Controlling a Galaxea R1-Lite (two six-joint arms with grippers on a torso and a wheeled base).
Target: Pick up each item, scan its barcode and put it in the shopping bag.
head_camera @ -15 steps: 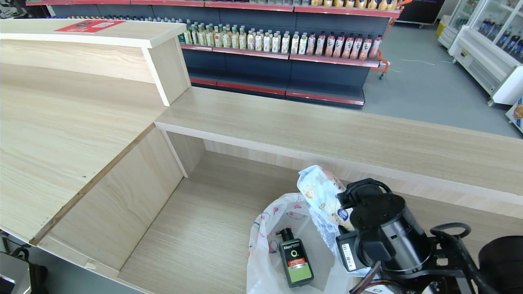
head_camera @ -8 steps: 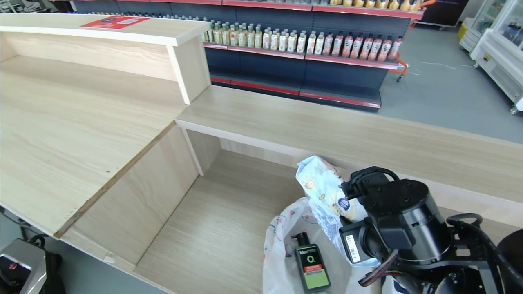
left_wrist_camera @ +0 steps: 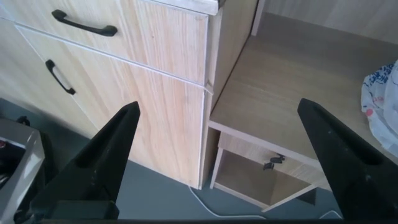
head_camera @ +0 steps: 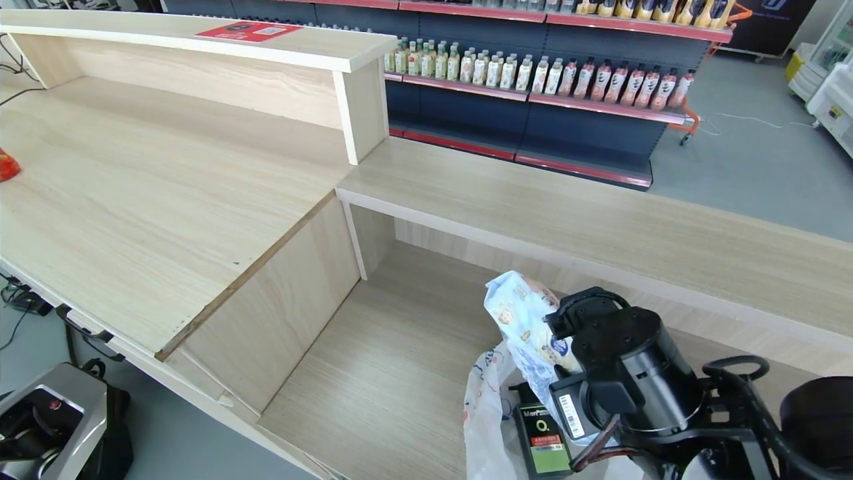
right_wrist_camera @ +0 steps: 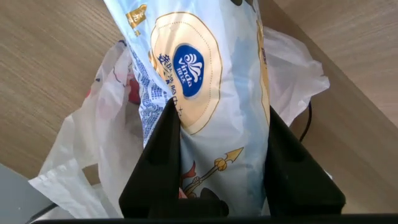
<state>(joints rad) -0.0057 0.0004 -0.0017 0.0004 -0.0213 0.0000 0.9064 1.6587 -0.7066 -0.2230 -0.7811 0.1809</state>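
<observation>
The right gripper [right_wrist_camera: 221, 155], jaws clenched mid-body on the pack [head_camera: 526, 320], holds apparently soft, light, slippery goods; the left gripper [left_wrist_camera: 217, 109] jaws stand released.

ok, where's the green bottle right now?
Head view, bottom edge right of centre: the green bottle lies inside the shopping bag on the lower counter, beside the blue-and-white pack gripped by the right tool.

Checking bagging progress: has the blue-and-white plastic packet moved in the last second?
Yes. The packet shifted left against the green flat bottle, now overlapping its cap.
</observation>
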